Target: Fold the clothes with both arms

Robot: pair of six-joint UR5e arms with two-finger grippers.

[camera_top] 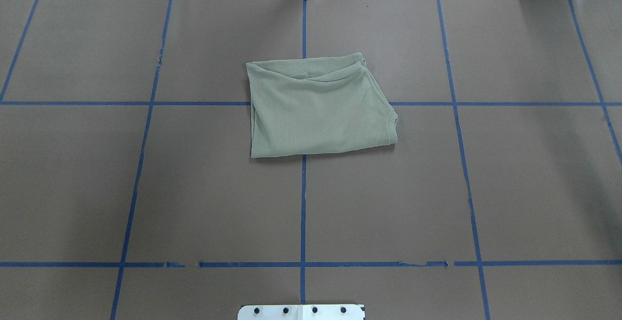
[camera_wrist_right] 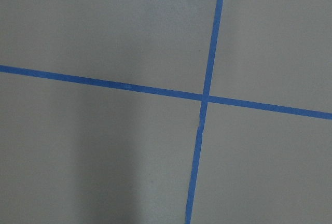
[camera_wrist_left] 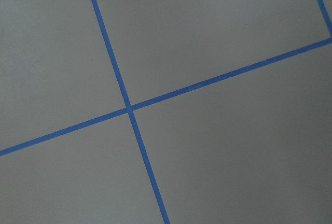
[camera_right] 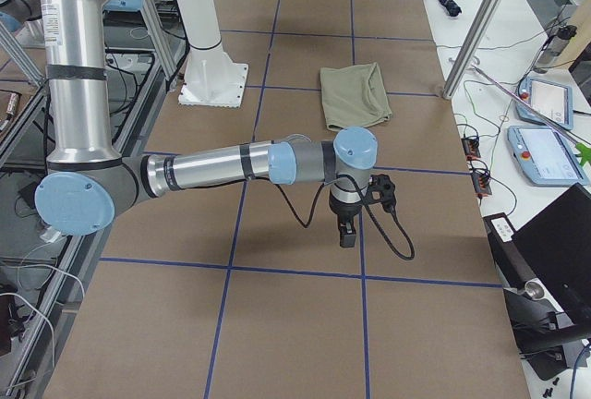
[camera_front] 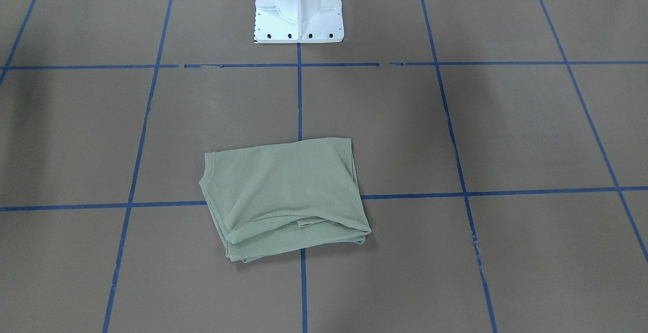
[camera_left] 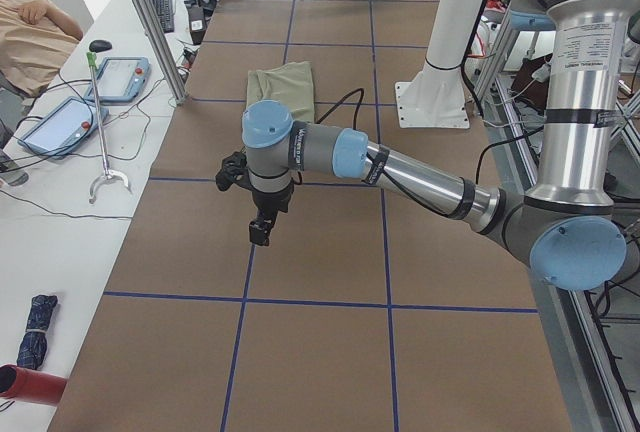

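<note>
Left tool [camera_left: 262,231] and right tool [camera_right: 346,233] appear only in side views, so their opening cannot be told. The folded shirt [camera_top: 318,111] lies well apart from both, its lower layers mostly covered.

brown table [camera_top: 194,188] with blue tape grid [camera_top: 303,203], folded shirt [camera_top: 316,115] atop

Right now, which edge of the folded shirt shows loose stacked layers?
On the shirt, the edge farthest from the pedestal base; the base-side edge is one smooth fold.

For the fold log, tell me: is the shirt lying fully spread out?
No, the shirt lies folded into a compact, layered rectangle on the table.
</note>
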